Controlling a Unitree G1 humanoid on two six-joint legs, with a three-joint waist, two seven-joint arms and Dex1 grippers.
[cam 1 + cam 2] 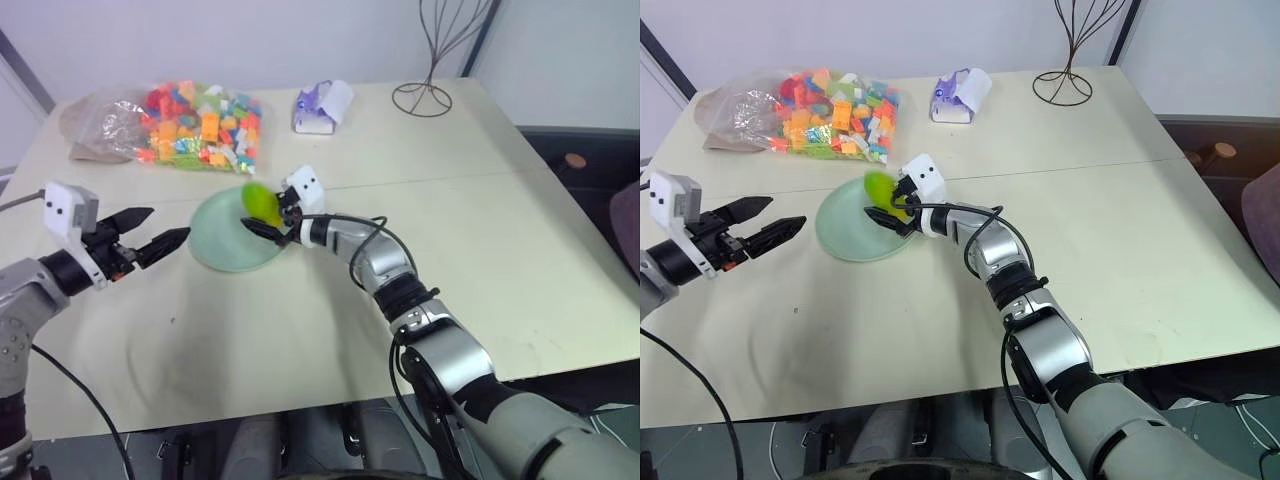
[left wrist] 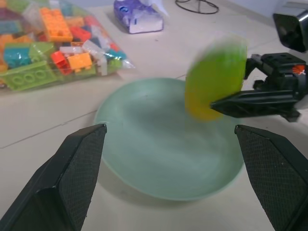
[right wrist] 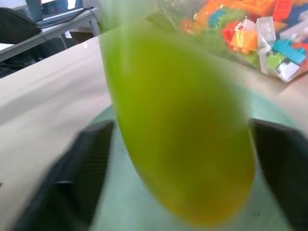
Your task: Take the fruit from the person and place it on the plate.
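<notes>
Right wrist view — right gripper [image 3: 180, 139] fingers spread (mango [image 3: 178, 130] between, blurred) over plate [image 1: 215, 240].

A smooth, slightly glossy yellow-green mango [image 1: 259, 199] sits over a pale mint plate [image 1: 215, 240] with a satin, unmarked surface that looks like plastic or glazed ceramic. The table [image 1: 500, 240] is matt cream laminate, lightly scuffed. A clear, crinkly plastic bag [image 1: 110, 125] holds shiny hard-plastic toy bricks [image 1: 205, 125] in many colours. The left gripper [image 1: 160, 232] and right gripper [image 1: 275, 222] have matt black plastic fingers [image 2: 79, 168] with a fine cross-hatched texture on their pads. The arm [image 1: 440, 350] is brushed grey metal. A thin dark wire stand [image 1: 425, 95] looks metallic.
</notes>
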